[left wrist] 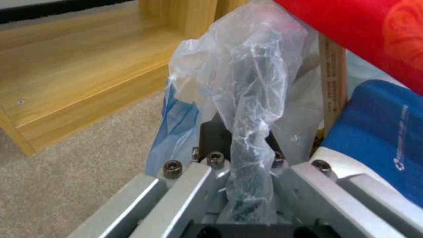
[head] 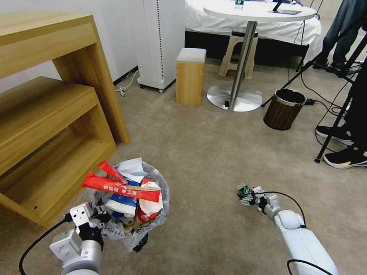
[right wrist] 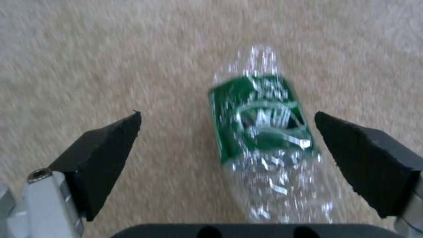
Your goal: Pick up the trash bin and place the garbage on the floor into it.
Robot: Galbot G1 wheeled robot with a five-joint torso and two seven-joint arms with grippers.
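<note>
The trash bin [head: 153,217], with a translucent liner [left wrist: 247,92], stands low at the left beside the wooden shelf. It is heaped with garbage: red snack packets [head: 120,188], a pale blue tissue [head: 132,170] and a blue-white paper cup [head: 121,204]. My left gripper [head: 97,214] is shut on the bin's liner [left wrist: 240,148]. On the beige floor [head: 214,152] at the right lies a green-label plastic bottle [head: 243,190] [right wrist: 264,132]. My right gripper [head: 250,198] [right wrist: 227,114] is open just above it, and the bottle lies between the two black pads [right wrist: 105,152].
A wooden shelf unit [head: 49,126] stands close at the left. Farther off are a brown wood-grain bin [head: 284,109], a round table's pedestal [head: 235,99], a wooden stool [head: 190,76] and a white appliance [head: 160,42]. Tripod legs [head: 336,122] and a person's shoes [head: 346,156] are at the right.
</note>
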